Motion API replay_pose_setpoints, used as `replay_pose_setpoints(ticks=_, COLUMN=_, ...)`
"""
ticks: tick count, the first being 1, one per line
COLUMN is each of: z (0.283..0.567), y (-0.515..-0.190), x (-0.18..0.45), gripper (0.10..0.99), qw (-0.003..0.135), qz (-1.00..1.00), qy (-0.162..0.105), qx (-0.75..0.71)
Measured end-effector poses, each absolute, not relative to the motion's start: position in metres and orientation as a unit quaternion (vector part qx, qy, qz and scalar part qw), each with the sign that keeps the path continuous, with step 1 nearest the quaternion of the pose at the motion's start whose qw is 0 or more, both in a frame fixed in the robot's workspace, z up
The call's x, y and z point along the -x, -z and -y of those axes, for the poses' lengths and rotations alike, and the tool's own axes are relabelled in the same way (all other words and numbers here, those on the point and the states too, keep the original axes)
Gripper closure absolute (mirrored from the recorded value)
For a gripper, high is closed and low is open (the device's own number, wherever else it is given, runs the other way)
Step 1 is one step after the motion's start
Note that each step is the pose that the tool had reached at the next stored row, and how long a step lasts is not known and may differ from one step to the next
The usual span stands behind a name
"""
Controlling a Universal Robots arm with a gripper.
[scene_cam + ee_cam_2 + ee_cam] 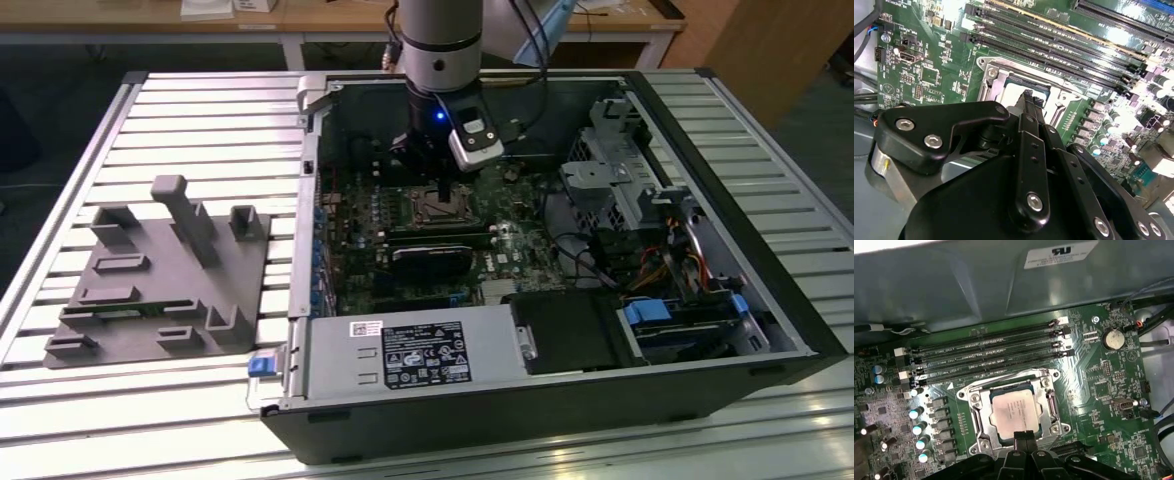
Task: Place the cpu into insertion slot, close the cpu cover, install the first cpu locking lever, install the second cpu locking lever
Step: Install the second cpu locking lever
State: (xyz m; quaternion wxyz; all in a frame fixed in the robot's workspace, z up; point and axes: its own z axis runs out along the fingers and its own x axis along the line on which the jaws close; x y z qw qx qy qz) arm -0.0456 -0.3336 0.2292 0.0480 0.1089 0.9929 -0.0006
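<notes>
Fingertips of my gripper (1021,436) sit pressed together with nothing between them, right at the near edge of the insertion slot (1014,412). From the first wrist view I see the cpu (1013,411) lying flat in the slot, its pale top showing through the window of the cpu cover (1050,405), which looks folded down around it. So I judge placing and cover-closing are done, and the locking-lever step is in hand. I cannot make out either lever clearly. In the exterior view the arm stands over the socket (441,205) inside the open computer case (747,250). Any push here calls for a small, steady stroke along the frame's edge.
</notes>
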Motion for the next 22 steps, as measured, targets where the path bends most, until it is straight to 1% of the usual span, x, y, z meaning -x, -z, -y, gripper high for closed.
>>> replay_pose_setpoints(ticks=10, z=0.339, y=-0.233, x=0.045, gripper=0.980, qw=0.048, qz=-0.993, qy=0.002, qx=-0.109)
replay_pose_setpoints(ticks=22, z=0.358, y=-0.233, x=0.044, gripper=0.980, qw=0.048, qz=-0.993, qy=0.001, qx=-0.107)
